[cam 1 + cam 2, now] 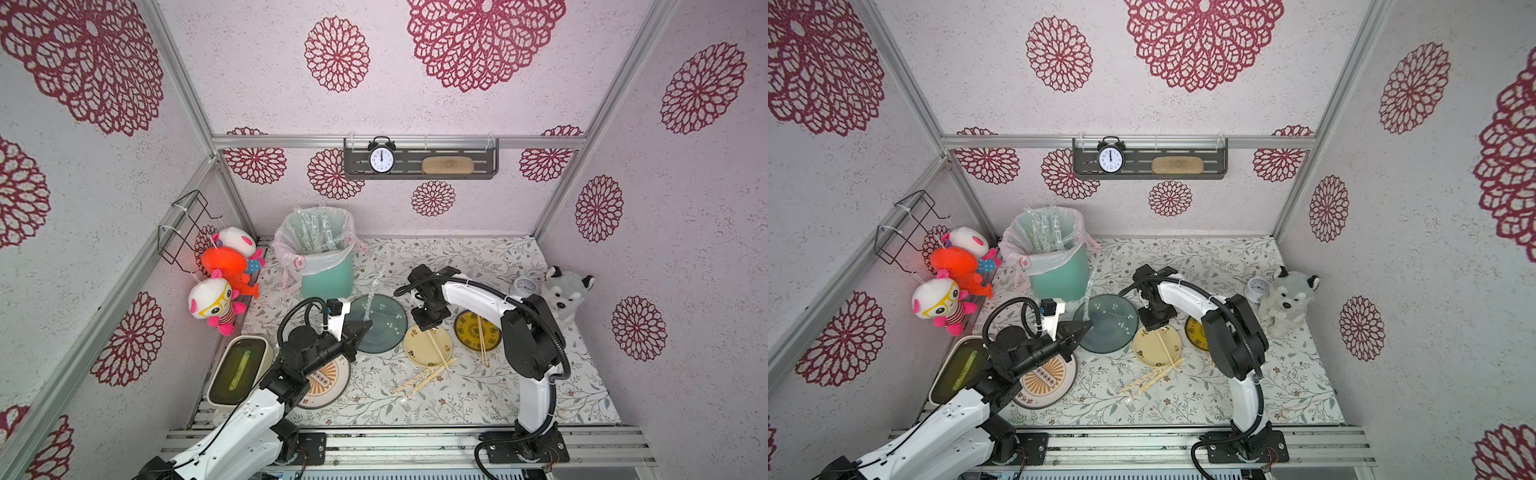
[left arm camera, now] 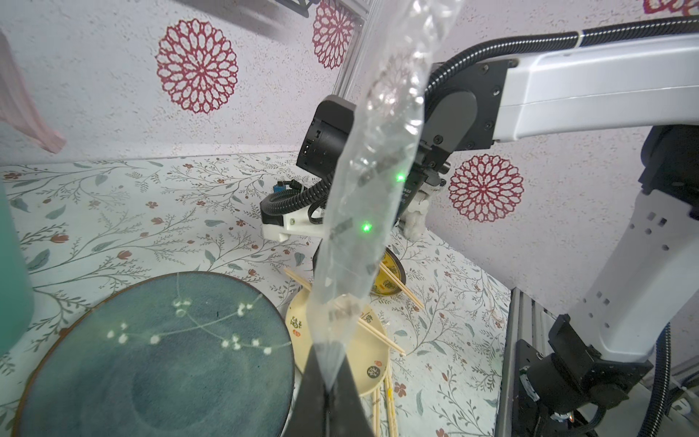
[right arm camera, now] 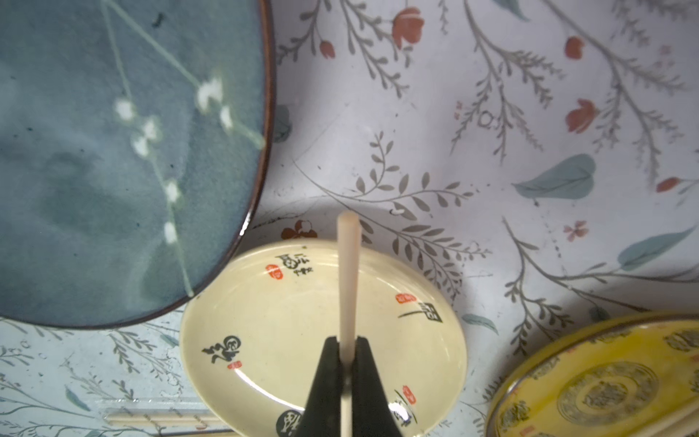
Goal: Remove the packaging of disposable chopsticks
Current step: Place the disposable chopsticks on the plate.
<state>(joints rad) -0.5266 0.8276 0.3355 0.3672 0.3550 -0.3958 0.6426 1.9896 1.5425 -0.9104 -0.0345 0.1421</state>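
The left gripper (image 1: 360,330) hangs over the 9 o'clock part of the blue-green plate (image 1: 386,336), which lies in the middle of the table. Its jaws are pressed together on the lower end of the packaging (image 2: 372,181), one long, clear, crinkly sleeve. In the left wrist view the plastic is squeezed flat between the black fingers (image 2: 314,393) and rises away from them; it looks empty. In a top view the same sleeve (image 1: 1090,289) goes from the gripper tip toward 12 o'clock. The green bin (image 1: 328,286) stands at 11 o'clock from this plate, and more clear sleeves (image 1: 318,232) lie inside its liner.

The right gripper (image 3: 347,350) is above the 12 o'clock edge of the cream plate (image 1: 417,353), which lies just beside the blue-green plate at its 4 o'clock. Its jaws pinch the disposable chopsticks (image 3: 348,272); the pale rounded tip sticks out past the fingers and over the plate rim.

The yellow plate (image 1: 467,332), at 2 o'clock from the cream plate, carries another bare pair (image 1: 482,340). More sticks (image 1: 419,379) lie on the flowered cloth at 6 o'clock from the cream plate. The right wrist view shows one pair inside a clear sleeve (image 3: 159,418) on the cloth beside the cream plate.
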